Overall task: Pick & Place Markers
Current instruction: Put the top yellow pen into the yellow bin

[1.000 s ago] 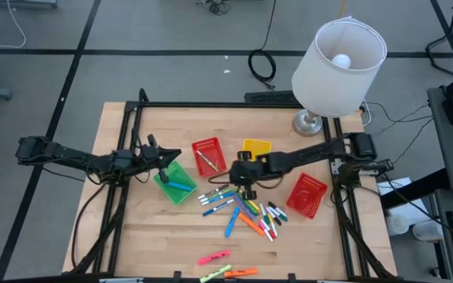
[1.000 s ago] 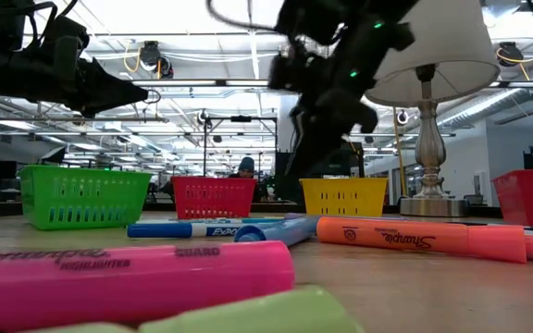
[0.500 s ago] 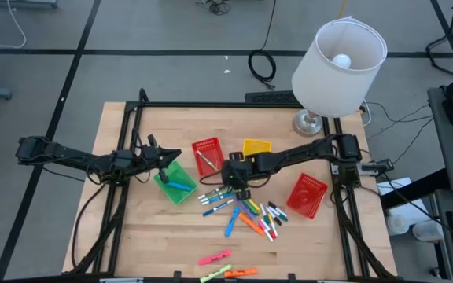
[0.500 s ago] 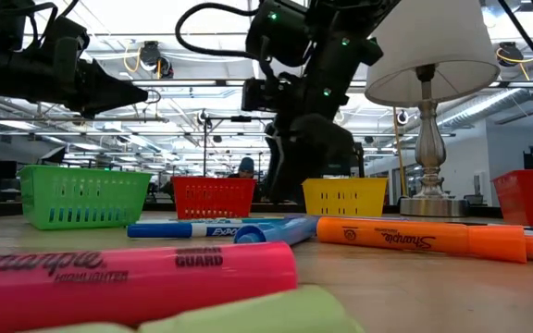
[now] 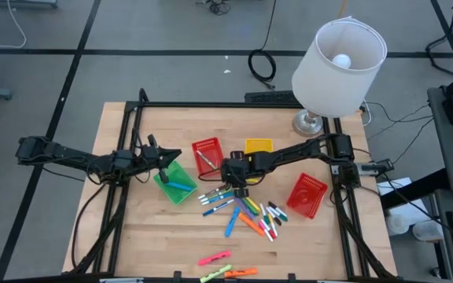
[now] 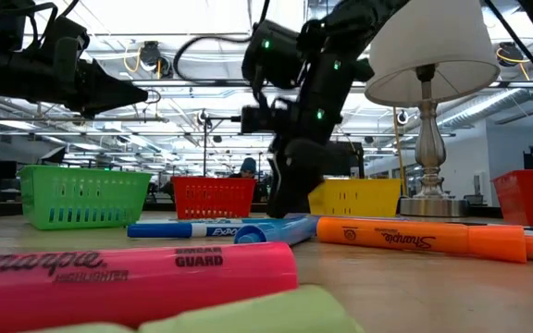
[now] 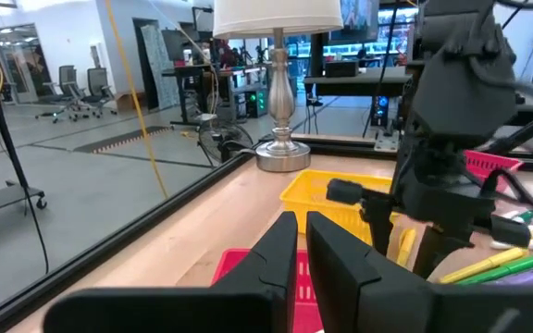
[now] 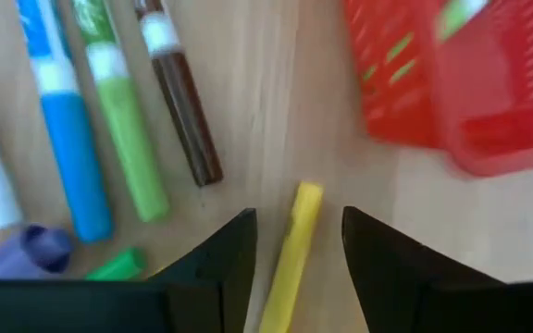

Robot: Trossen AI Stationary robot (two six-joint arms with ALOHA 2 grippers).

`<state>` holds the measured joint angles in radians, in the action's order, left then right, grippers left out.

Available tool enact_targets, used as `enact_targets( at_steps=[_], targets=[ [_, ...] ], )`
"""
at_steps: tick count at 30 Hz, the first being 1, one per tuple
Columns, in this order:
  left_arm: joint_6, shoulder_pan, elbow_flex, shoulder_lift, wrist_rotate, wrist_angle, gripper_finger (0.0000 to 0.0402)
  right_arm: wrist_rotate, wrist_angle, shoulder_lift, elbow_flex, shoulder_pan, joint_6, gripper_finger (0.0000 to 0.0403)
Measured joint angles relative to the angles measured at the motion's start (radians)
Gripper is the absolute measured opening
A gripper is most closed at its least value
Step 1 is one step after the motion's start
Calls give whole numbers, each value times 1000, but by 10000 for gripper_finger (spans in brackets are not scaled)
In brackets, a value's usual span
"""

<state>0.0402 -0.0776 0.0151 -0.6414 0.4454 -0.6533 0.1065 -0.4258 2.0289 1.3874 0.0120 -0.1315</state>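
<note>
Right pincer (image 5: 237, 182): in the high view it is sitting just left of the frame's centre, at the upper edge of the marker pile (image 5: 242, 211); its fingers cannot be told there. The right wrist view is showing them standing apart, with a yellow marker (image 8: 291, 252) lying on the table (image 5: 148, 236) between them, not gripped.
Right wrist extras: a blue marker (image 8: 63, 129), a green marker (image 8: 123, 129) and a brown marker (image 8: 181, 102) are lying side by side, with a red basket (image 8: 452, 83) in the upper right of the frame.
Left pincer (image 5: 171, 156): it is hanging over the green basket (image 5: 175, 183) in the left middle of the high view; the left wrist view is showing its fingers (image 7: 271, 254) nearly together, holding nothing.
Baskets: the high view is showing a red basket (image 5: 208, 156) and a yellow basket (image 5: 256, 146) above the pile, and another red basket (image 5: 306, 194) to its right.
Low view only: a pink highlighter (image 6: 128, 277) and an orange marker (image 6: 415, 238) are filling the foreground, with a blue marker (image 6: 197, 228) behind.
Lamp (image 5: 339, 59): it is standing at the table's upper right corner.
</note>
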Motion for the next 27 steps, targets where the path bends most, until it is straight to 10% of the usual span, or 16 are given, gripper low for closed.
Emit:
enact_targets(
  at_steps=[27],
  targets=[
    [3,0,0,0,0,4,37,-4,36,27,-1,-9,-32,16]
  ],
)
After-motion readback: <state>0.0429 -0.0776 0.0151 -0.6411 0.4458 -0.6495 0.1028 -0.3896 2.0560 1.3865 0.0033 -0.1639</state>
